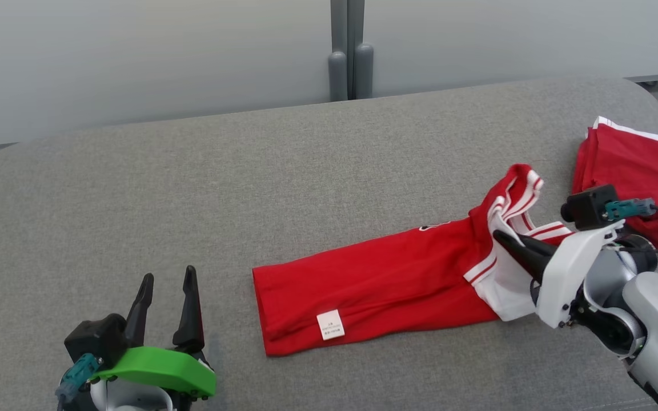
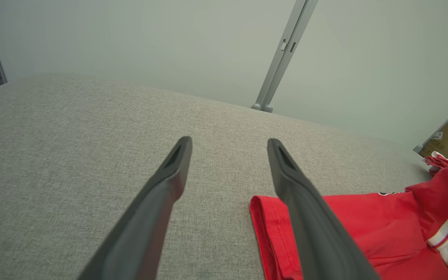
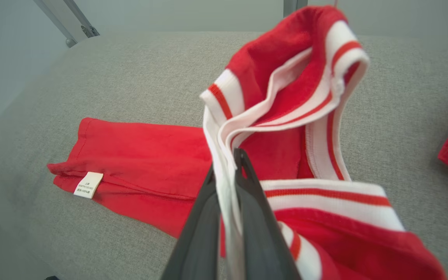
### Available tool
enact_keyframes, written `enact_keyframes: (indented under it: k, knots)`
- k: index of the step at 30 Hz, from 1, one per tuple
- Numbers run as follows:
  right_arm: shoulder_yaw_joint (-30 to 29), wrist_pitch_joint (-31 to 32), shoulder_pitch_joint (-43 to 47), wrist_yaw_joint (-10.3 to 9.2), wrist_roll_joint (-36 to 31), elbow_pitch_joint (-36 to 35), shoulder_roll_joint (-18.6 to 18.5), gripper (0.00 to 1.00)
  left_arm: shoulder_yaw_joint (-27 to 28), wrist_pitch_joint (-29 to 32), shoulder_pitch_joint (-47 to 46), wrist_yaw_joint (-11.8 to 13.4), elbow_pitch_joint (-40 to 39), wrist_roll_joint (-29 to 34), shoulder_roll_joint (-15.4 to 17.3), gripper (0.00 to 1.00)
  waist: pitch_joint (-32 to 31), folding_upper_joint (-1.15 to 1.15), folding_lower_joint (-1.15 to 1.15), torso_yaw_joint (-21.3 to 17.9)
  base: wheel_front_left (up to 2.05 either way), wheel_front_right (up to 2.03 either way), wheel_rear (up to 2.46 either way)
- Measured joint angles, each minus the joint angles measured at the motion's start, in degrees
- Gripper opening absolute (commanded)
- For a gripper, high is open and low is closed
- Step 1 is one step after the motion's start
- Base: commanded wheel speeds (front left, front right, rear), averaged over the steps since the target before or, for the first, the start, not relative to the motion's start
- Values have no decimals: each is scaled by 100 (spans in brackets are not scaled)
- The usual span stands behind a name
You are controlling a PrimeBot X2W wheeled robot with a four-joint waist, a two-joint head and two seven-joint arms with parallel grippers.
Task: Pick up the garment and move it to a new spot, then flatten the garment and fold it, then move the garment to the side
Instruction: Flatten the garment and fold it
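R end effector point(image 1: 503, 237) is pinched tight on the white-trimmed collar end of the red garment point(image 1: 374, 285) and holds that end up off the grey table point(image 1: 192, 188). The rest of the garment lies in a long folded strip across the table's mid-R area, running toward my L, w/ a white label point(image 1: 330, 325) near the hem. L end effector point(image 1: 169, 273) is spread wide w/ nothing in it, over the table just L of the hem, not touching the cloth. A 2nd red cloth point(image 1: 637, 165) sits at far R, apart from the garment.
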Motion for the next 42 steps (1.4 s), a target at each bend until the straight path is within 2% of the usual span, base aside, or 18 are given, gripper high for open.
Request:
enact_keyframes:
  k: [6,13,21,34,40,41,42]
  knots:
    - [571,246,-16,1,10,-443,172,0,-46,1,42,0,36,-2,-23,100,-138,0,0,175,0,0,0]
    - [873,421,-261,1,8,-486,541,0,-121,1,114,0,37,-3,-47,100,-222,0,0,466,0,0,0]
    - [1037,617,-396,1,5,18,1045,0,-355,49,115,0,38,-3,-97,100,-231,0,0,914,0,0,0]
    - [1148,816,-751,-125,-116,953,1410,0,-636,101,113,-1,23,-3,-143,100,-84,0,0,1802,0,0,0]
    - [1251,850,-1014,-165,-207,1341,1639,0,-604,93,111,-1,32,-12,-144,100,52,0,0,2061,0,0,0]
    - [1259,854,-1039,-165,-214,1395,1679,1,-604,92,111,-1,35,-12,-144,100,70,0,0,2082,0,0,0]
    - [1267,854,-1055,-165,-218,1456,1718,17,-605,92,110,-1,43,-12,-144,100,86,0,0,2098,0,0,0]
